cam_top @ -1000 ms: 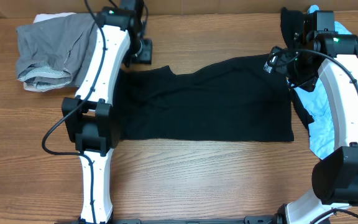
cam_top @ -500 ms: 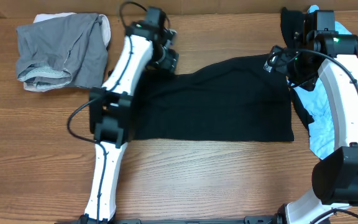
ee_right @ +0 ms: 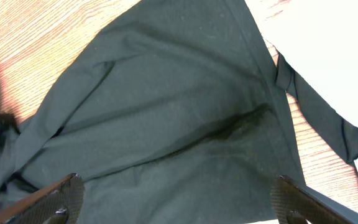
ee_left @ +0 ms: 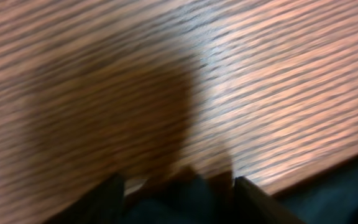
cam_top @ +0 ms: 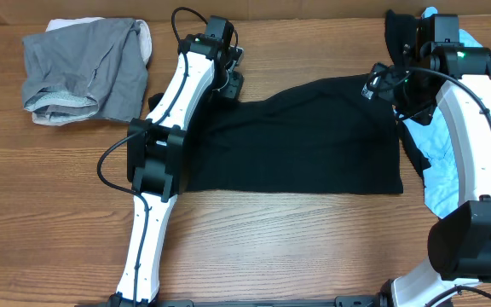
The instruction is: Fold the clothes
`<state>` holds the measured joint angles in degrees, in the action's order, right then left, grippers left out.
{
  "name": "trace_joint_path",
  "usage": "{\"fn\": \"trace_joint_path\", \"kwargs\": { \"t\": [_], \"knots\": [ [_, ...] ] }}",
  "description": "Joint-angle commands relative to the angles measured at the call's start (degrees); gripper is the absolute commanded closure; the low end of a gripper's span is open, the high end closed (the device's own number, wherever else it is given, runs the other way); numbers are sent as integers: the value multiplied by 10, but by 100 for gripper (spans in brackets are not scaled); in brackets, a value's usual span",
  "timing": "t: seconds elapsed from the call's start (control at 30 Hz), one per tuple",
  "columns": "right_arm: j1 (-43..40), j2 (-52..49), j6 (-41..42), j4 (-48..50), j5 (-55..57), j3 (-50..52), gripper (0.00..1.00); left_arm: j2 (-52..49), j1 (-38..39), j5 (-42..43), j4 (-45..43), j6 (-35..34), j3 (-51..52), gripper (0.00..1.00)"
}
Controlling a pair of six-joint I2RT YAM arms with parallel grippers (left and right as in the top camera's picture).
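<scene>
T-shirt [cam_top: 297,141] lay lengthwise left–right | left gripper [cam_top: 228,83] by far-left corner, about half open | right gripper [cam_top: 380,85] wide, above far-right corner

Matt black cloth T-shirt [cam_top: 314,145] on grained wooden table [cam_top: 271,247]

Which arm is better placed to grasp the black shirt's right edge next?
Right, probably: the right gripper is open over the black shirt there; the left gripper is at the opposite corner.
</scene>
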<state>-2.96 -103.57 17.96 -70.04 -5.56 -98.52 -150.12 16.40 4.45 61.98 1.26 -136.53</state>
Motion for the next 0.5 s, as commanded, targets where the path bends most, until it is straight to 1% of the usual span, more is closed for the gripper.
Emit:
{"fn": "trace_joint_path", "kwargs": {
  "t": [0.0, 0.1, 0.2, 0.23, 0.33, 0.4, 0.47],
  "knots": [
    [1, 3, -4, 6, 3, -1, 1, -17, -2, -28, 13, -13, -5, 52],
    [1, 3, -4, 8, 3, -1, 1, -17, -2, -30, 13, -18, -5, 69],
    [1, 3, -4, 8, 3, -1, 1, -17, -2, -41, 6, -33, -5, 96],
    [1, 3, -4, 10, 3, -1, 1, -16, -2, -49, 1, -41, -5, 96],
    [1, 3, -4, 24, 4, -1, 7, -16, -5, -70, -2, -61, -29, 96],
    [1, 3, -4, 39, 8, -1, 12, -16, -7, -77, 7, -63, -65, 96],
    [1, 3, -4, 58, 14, -1, 14, -16, -6, -84, 23, -65, -119, 96]
  ]
}}
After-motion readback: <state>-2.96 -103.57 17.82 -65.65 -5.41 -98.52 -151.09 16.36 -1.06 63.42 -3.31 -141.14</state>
